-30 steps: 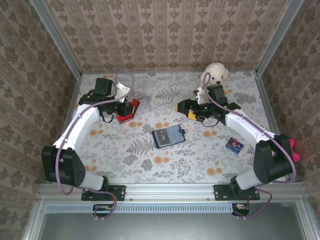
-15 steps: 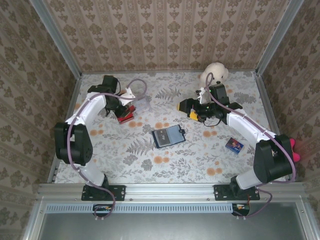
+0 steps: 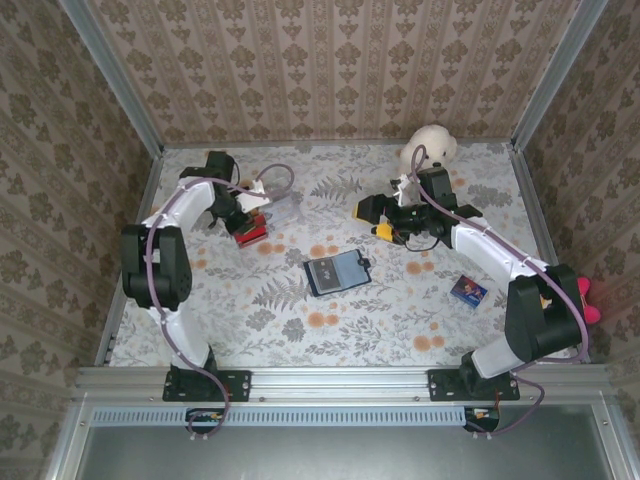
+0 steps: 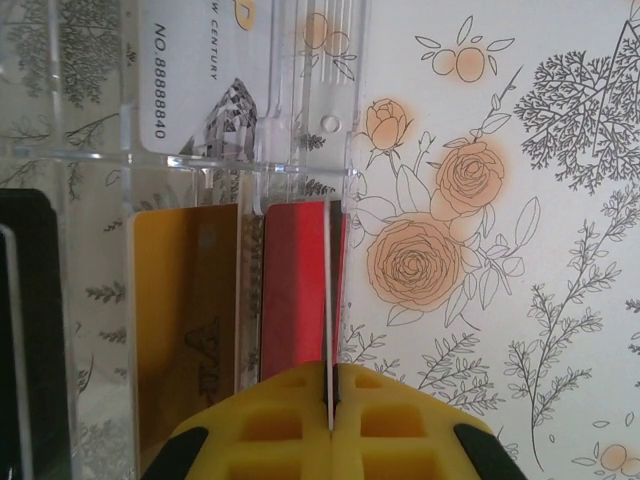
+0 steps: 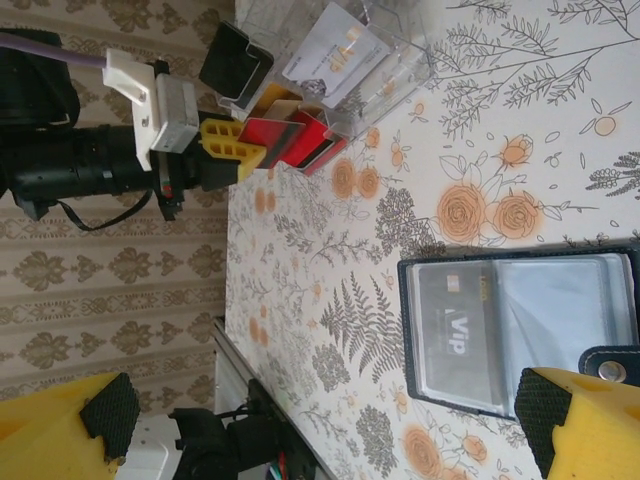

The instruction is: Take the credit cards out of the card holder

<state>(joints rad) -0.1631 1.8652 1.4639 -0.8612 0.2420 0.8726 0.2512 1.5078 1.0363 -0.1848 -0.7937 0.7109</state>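
Observation:
The card holder (image 3: pixel 337 271) lies open on the table's middle, a black VIP card (image 5: pixel 455 335) in its left pocket. At the back left my left gripper (image 3: pixel 243 229) is shut on a red card (image 4: pixel 295 290), held on edge beside the clear plastic box (image 3: pixel 280 212). A yellow-orange card (image 4: pixel 185 320) stands in that box just left of the red one. In the right wrist view the card holder (image 5: pixel 520 330) sits near my right gripper (image 5: pixel 335 430), which hovers open and empty above the table, right of the box (image 3: pixel 372 220).
A white printed card (image 4: pixel 200 70) lies in the clear box. A white plush toy (image 3: pixel 430 148) sits at the back right, a small blue packet (image 3: pixel 468 291) at the right, a pink object (image 3: pixel 590 300) by the right wall.
My left arm has folded in, its elbow swinging up and right, while the gripper stayed at the clear box with the red card. The right gripper has barely moved.

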